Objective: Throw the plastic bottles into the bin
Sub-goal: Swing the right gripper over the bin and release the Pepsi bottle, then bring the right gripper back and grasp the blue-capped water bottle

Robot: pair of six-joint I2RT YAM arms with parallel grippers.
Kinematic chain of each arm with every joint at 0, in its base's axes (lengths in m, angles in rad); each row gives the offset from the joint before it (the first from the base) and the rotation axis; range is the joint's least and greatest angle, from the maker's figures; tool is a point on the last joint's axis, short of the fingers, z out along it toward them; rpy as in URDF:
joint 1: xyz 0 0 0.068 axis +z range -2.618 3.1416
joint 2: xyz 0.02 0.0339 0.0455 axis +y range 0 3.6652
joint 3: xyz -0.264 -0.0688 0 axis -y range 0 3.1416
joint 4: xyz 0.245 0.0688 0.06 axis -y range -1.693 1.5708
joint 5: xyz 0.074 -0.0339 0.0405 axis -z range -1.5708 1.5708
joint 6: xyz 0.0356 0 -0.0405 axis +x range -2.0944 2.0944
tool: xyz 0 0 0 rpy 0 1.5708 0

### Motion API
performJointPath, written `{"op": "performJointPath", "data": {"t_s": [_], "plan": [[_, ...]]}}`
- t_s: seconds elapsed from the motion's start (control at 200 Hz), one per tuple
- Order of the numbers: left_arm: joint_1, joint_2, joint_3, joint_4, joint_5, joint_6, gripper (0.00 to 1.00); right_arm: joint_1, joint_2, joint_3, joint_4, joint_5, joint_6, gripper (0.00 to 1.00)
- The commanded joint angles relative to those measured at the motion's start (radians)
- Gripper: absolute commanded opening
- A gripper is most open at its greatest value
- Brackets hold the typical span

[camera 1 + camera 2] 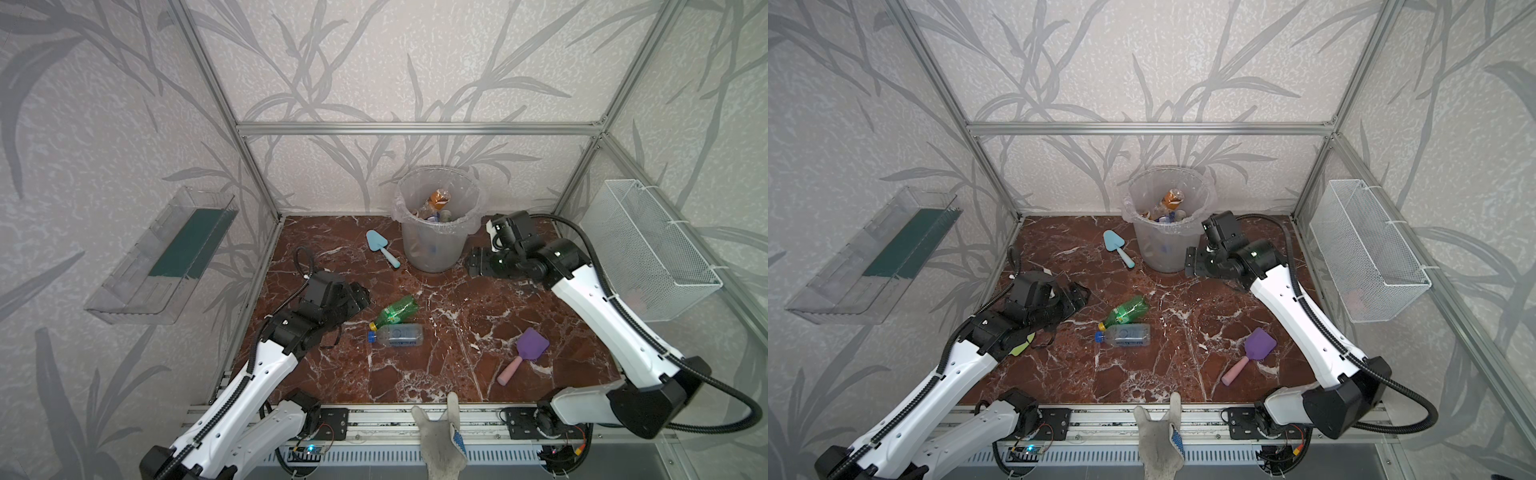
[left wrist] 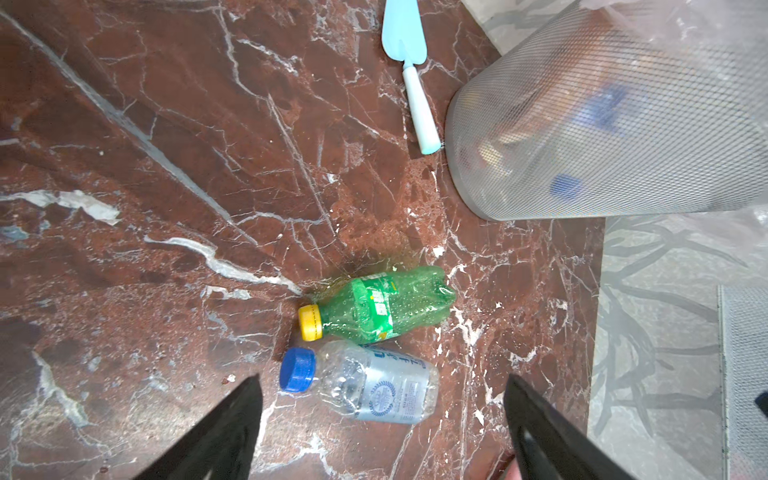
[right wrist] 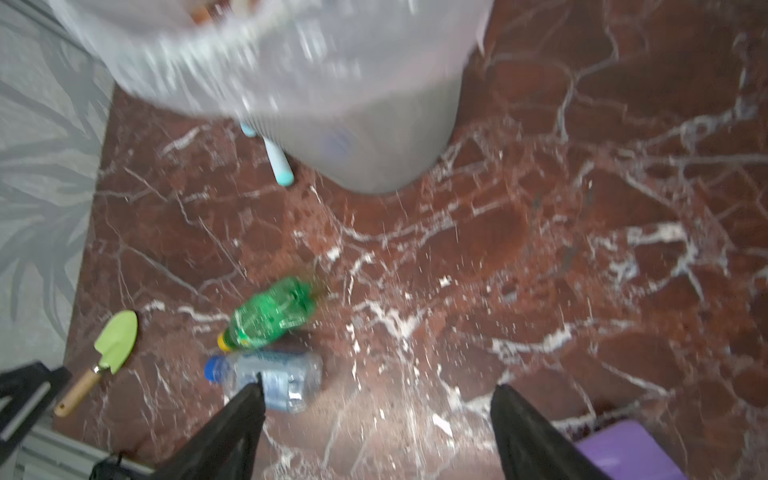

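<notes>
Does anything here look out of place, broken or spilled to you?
Yes. A white work glove hangs over the front rail, apart from the job. On the marble tabletop, the green bottle lies on its side with its base pinched in, right beside a clear bottle that looks crumpled. Nothing appears spilled.

Leaf-patterned grey walls (image 1: 374, 62); reddish, perhaps marble, floor (image 1: 457, 332).
</notes>
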Motion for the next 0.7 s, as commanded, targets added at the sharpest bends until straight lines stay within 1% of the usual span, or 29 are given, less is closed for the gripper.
{"op": "performJointPath", "data": {"t_s": [0.0,0.155,0.285,0.38,0.48,0.695], "plan": [[0.007,-0.012,-0.034,-0.013,-0.016,-0.003,0.9,0.053,-0.097,-0.174,0.134,-0.029,0.036,0.82],[0.008,-0.003,-0.056,0.003,-0.004,-0.014,0.9,0.136,-0.119,-0.383,0.198,-0.069,0.053,0.81],[0.01,-0.002,-0.064,0.008,-0.001,-0.017,0.9,0.213,-0.103,-0.473,0.286,-0.093,0.053,0.81],[0.009,-0.008,-0.065,-0.001,-0.001,-0.015,0.9,0.259,-0.076,-0.502,0.356,-0.123,0.039,0.79],[0.009,-0.023,-0.074,-0.008,-0.003,-0.016,0.9,0.328,-0.032,-0.51,0.427,-0.116,-0.028,0.78],[0.009,-0.059,-0.093,-0.022,-0.008,-0.02,0.9,0.417,0.098,-0.432,0.436,-0.122,-0.17,0.76]]}}
